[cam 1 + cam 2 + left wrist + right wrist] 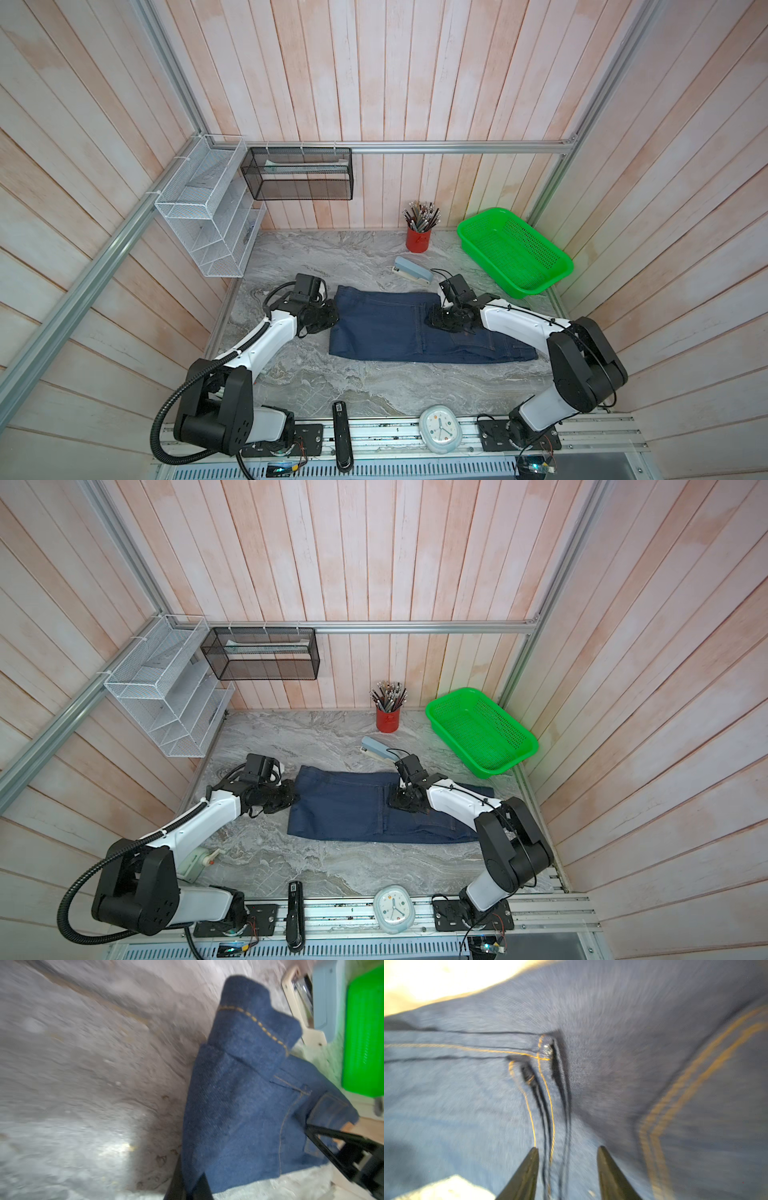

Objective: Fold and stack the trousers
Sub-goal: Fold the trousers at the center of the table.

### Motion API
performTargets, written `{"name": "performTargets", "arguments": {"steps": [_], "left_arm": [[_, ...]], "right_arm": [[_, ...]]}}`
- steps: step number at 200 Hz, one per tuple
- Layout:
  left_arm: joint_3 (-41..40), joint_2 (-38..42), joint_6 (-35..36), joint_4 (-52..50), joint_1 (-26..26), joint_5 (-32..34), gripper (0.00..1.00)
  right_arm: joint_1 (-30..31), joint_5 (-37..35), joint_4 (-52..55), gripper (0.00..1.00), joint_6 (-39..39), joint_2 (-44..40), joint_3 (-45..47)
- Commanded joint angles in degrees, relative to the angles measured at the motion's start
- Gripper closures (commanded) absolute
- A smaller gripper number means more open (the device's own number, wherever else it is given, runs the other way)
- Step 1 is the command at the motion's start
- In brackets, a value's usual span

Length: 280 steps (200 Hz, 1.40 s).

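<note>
Both top views look steeply down onto the whole table (pixel 316 386); each wrist camera peers closely at the trousers (pixel 239 1115).

The trousers (pixel 386 328) are dark blue denim, a matt twill cloth with a visible weave and tan thread along the seams. Under them the table (pixel 332 382) has a grey marbled, stone-look top, smooth with a soft sheen. The walls (pixel 415 83) are pale, whitewashed wood planks, matt, with the grain showing. At 2 o'clock the basket (pixel 468 243) is bright green perforated plastic, glossy. At 1 o'clock the cup (pixel 418 241) is red and shiny. At 10 o'clock a white-coated wire-mesh rack (pixel 183 199) and a black metal-mesh tray (pixel 299 193) hang from a brushed aluminium rail (pixel 457 147). The stapler (pixel 411 270), at 12 o'clock from the trousers, looks like matt blue-grey plastic. The clock (pixel 441 428) at 6 o'clock is smooth white plastic.
</note>
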<state>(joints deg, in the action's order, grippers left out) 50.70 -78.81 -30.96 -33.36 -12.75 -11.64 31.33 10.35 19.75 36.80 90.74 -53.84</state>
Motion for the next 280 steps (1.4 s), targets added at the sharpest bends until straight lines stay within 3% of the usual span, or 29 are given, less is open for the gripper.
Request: {"name": "performTargets", "arguments": {"steps": [1,35,67,142,185,241,280], "left_arm": [[4.05,-0.63,3.35,-15.76,0.6,16.04,1.0],[11.58,-0.81,2.64,-24.24,1.15,22.16,1.0],[20.49,-1.56,3.15,-27.46,0.12,17.74,1.0],[39.4,-8.49,-2.76,-29.93,-14.43,11.33,1.0],[50.29,-16.86,-6.17,-27.15,-23.85,7.67,1.0],[58.11,-30.3,-7.96,-21.84,-30.43,3.78,1.0],[68.94,-39.18,-8.33,-22.85,-34.36,1.5,1.0]], "right_arm": [[1.23,1.57,0.86,0.51,-1.16,0.03,-3.19],[1.28,1.01,2.08,0.51,-1.18,-1.29,-5.59],[0.47,0.3,2.03,0.51,-1.16,-2.89,-4.81],[-10.88,-3.06,5.21,0.52,-0.05,-9.84,1.52],[-17.31,-6.28,9.35,0.53,-0.32,-13.03,4.13],[-24.8,-7.95,11.08,0.53,1.6,-18.62,9.29],[-28.91,-9.73,12.3,0.53,1.92,-20.63,12.03]]}}
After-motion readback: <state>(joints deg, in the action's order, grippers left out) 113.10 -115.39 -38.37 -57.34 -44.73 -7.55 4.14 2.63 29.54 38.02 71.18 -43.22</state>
